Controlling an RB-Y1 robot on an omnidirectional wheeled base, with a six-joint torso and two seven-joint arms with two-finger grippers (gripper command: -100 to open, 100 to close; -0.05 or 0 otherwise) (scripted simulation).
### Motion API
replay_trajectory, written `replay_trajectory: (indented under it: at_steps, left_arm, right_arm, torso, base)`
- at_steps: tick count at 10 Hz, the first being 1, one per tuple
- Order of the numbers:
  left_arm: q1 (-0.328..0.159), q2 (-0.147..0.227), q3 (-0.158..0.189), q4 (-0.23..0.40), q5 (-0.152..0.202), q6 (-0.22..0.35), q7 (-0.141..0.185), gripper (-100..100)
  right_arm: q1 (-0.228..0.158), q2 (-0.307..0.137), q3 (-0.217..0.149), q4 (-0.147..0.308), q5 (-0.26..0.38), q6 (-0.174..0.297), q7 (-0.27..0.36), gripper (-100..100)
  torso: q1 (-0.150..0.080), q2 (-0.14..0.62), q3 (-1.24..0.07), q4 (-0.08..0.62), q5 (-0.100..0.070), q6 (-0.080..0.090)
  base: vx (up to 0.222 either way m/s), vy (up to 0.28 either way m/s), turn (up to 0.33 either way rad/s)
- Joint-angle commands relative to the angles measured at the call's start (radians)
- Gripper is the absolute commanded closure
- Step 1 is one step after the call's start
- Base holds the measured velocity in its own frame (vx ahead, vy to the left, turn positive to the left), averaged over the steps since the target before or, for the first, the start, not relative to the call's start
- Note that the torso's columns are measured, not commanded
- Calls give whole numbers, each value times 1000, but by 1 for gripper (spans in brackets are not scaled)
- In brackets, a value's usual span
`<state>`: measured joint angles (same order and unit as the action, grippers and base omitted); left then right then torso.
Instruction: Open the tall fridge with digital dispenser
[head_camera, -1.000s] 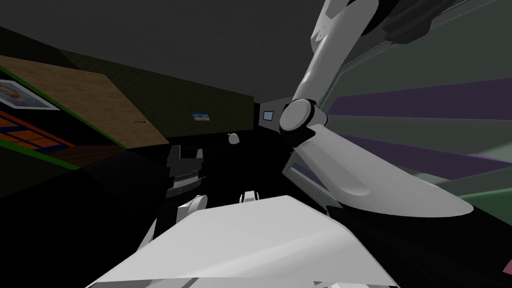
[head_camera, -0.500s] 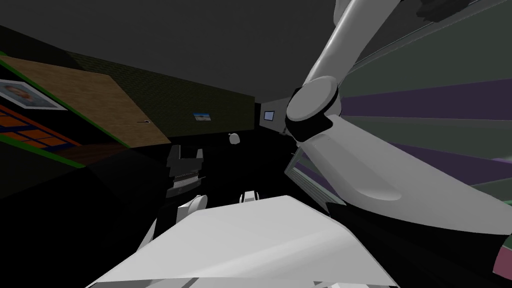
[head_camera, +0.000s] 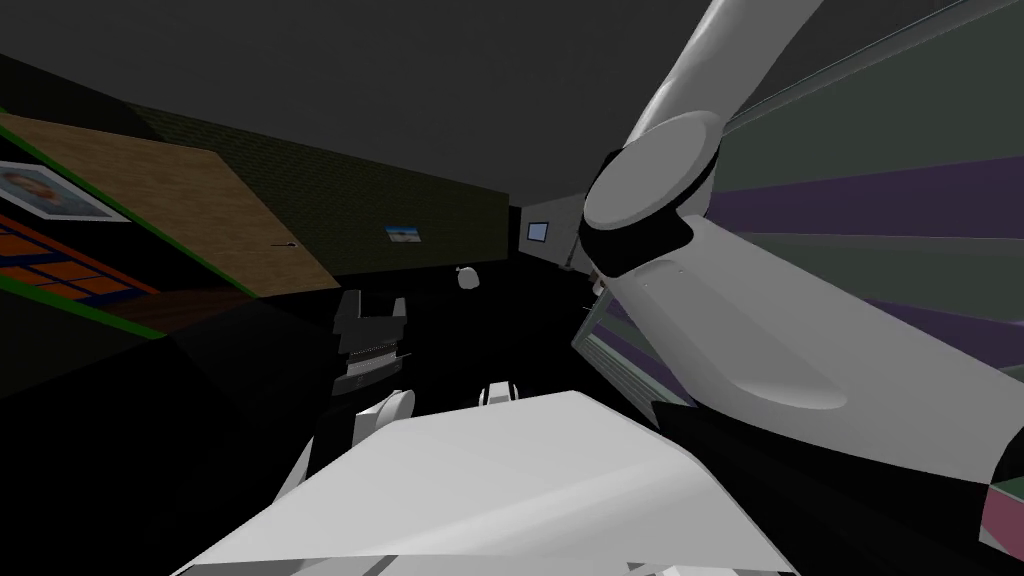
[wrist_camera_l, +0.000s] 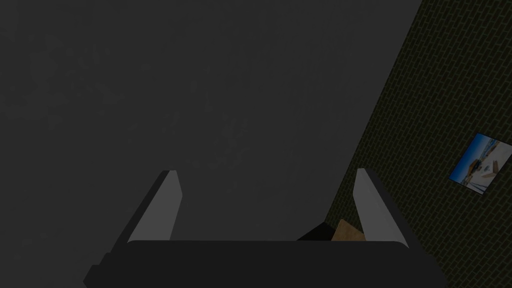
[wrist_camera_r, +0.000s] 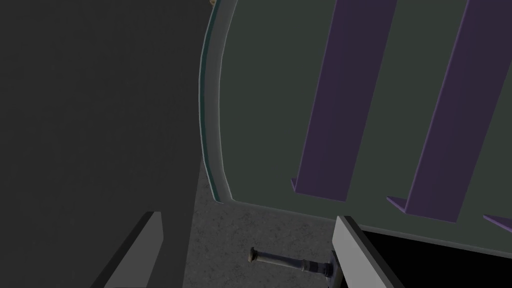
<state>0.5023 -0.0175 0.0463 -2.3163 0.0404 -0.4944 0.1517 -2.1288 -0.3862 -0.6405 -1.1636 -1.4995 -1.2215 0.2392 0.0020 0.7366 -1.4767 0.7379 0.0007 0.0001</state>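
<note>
Dim room, fridge door (wrist_camera_r: 270, 100) with purple shelves (wrist_camera_r: 345, 100), right tool (wrist_camera_r: 247, 217) apart, left tool (wrist_camera_l: 266, 172) apart

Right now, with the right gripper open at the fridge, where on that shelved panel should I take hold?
Probably the rounded, teal-lined edge of the grey-green fridge panel: it is the one thin lip there, while the face is flat and the purple shelves jut out. Bring the open right gripper at it edge-on, one finger on each side.
</note>
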Motion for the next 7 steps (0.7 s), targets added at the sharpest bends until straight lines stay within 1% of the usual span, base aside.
replay_trajectory:
  at_steps: [1, 5, 7]
  left_arm:
    - [0, 0, 0, 0, 0, 0, 0, 0]
    - [0, 0, 0, 0, 0, 0, 0, 0]
    - [0, 0, 0, 0, 0, 0, 0, 0]
  right_arm:
    - [-52, -27, 20, 39, -7, -17, 26, -100]
    - [-149, -73, 59, 91, -26, -47, 85, -100]
    - [-198, -97, 78, 117, -35, -63, 114, -100]
  torso:
    - [1, 0, 0, 0, 0, 0]
    - [-3, 1, 0, 0, -1, 0]
    - [-2, 2, 1, 0, -1, 0]
  base:
    - [69, 9, -1]
    - [93, 4, -1]
    - [90, 12, -3]
